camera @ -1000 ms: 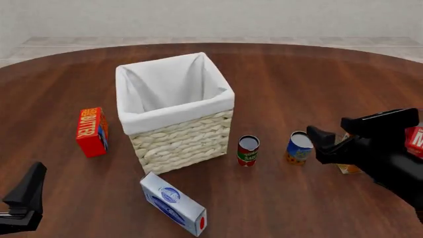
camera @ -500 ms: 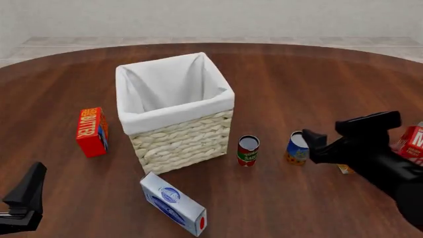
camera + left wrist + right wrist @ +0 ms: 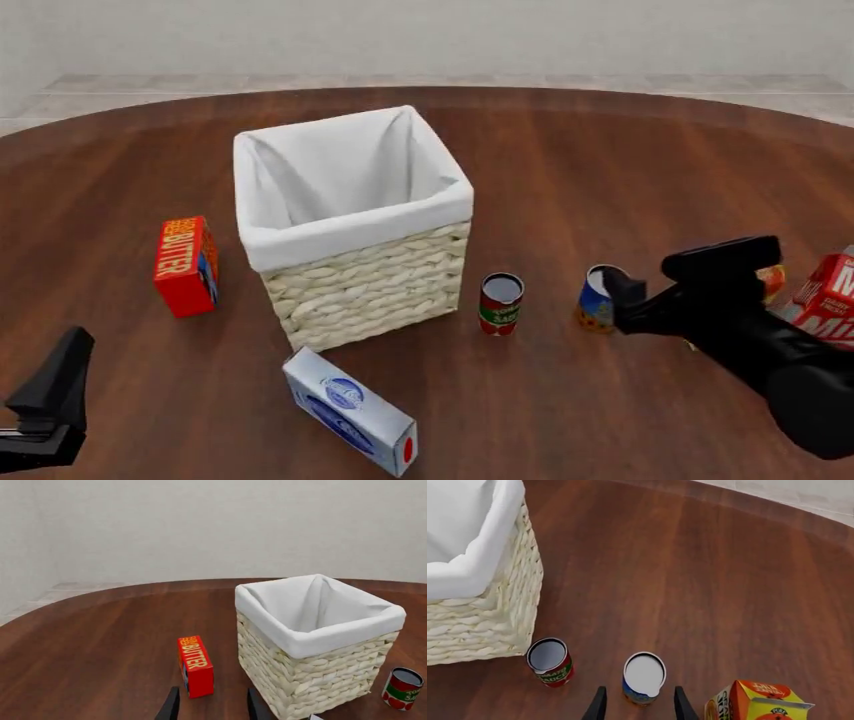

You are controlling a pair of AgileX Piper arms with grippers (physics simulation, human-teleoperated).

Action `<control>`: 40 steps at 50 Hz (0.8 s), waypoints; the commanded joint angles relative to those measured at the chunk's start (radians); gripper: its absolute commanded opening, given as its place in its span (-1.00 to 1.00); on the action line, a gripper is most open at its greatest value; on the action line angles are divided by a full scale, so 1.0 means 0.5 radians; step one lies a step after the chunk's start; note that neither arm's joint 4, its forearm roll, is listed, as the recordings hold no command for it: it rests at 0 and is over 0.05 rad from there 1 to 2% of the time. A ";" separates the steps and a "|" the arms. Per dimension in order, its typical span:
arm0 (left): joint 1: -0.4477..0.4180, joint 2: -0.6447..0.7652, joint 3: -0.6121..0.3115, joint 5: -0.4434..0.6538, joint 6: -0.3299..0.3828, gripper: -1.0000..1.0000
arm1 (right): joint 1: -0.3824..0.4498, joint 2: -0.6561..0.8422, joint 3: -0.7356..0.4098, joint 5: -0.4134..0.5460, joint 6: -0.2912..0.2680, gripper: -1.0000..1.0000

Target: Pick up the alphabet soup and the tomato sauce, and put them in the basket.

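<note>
Soup can (image 3: 599,299) stands upright on the table (image 3: 601,170), right of the sauce can (image 3: 501,303); both sit apart from each other, sauce near the basket (image 3: 352,222) front-right corner. Neither is in the basket yet.

We judge the soup as a rigid metal cylinder, smooth label, likely a bit slippery, moderate weight for its size. Best hold: across the side wall around mid-height, fingers on opposite sides, not on the silver top. Sauce (image 3: 550,661) is slimmer, same handling, and tips more easily.

Right gripper (image 3: 635,707) is unclenched, holding nothing. In the right wrist view, 2 fingertips (image 3: 598,707) straddle the soup (image 3: 643,677) with the can between and just ahead of them; we cannot tell if either touches it. In the front view the right arm (image 3: 747,340) comes in low from the right, angled toward the can, gripper head just beside it.

An orange carton (image 3: 757,700) stands close on the far side of the soup from the sauce; risk of clipping it.

Left gripper (image 3: 209,707) is parked low at the near-left edge, fingers parted, empty, facing the butter box (image 3: 195,666) and basket (image 3: 313,645). A blue-white box (image 3: 350,410) lies in front of the basket.
</note>
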 commanded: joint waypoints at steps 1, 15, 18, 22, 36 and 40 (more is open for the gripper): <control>0.000 0.000 0.000 0.000 0.000 1.00 | -0.007 0.118 -0.001 -0.093 -0.003 1.00; 0.000 0.000 0.000 0.000 0.000 1.00 | -0.029 0.257 -0.007 -0.186 -0.015 1.00; 0.000 0.000 0.000 0.000 0.000 1.00 | -0.031 0.276 -0.019 -0.192 -0.018 1.00; 0.000 0.000 0.000 0.000 0.000 1.00 | -0.037 0.317 -0.042 -0.207 -0.023 1.00; 0.000 0.000 0.000 0.000 0.000 1.00 | -0.054 0.432 -0.072 -0.284 -0.027 1.00; 0.000 0.000 0.000 0.000 0.000 1.00 | -0.056 0.458 -0.068 -0.311 -0.030 1.00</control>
